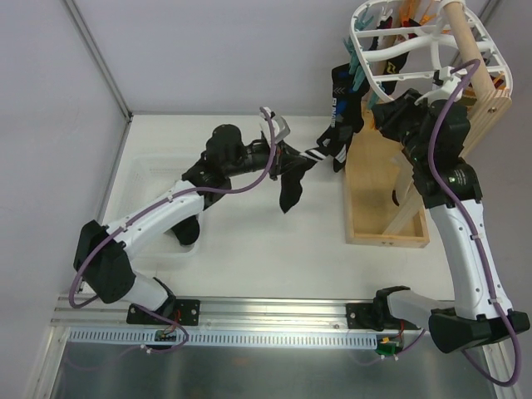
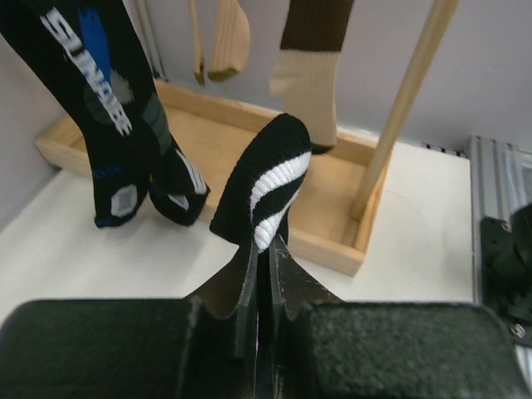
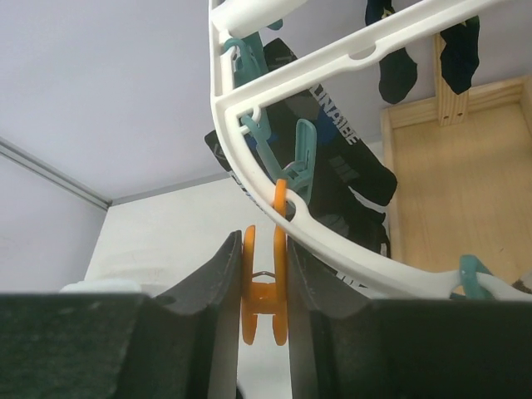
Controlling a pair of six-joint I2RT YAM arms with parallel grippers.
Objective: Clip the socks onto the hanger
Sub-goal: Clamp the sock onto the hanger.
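Table (image 1: 249, 258): left jaws pinch striped sock (image 2: 270, 179); right jaws seemingly clamp peg (image 3: 264, 309).

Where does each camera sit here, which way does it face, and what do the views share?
Top external: fixed above and behind, looking down on the white table; both arms and bases show.
Left wrist: on the left arm, facing the wooden stand tray; left gripper shut on a black white-striped sock.
Right wrist: facing roughly level at the white plastic oval hanger; right gripper squeezing an orange peg.
Shared: the hanging black lettered sock appears in all three.
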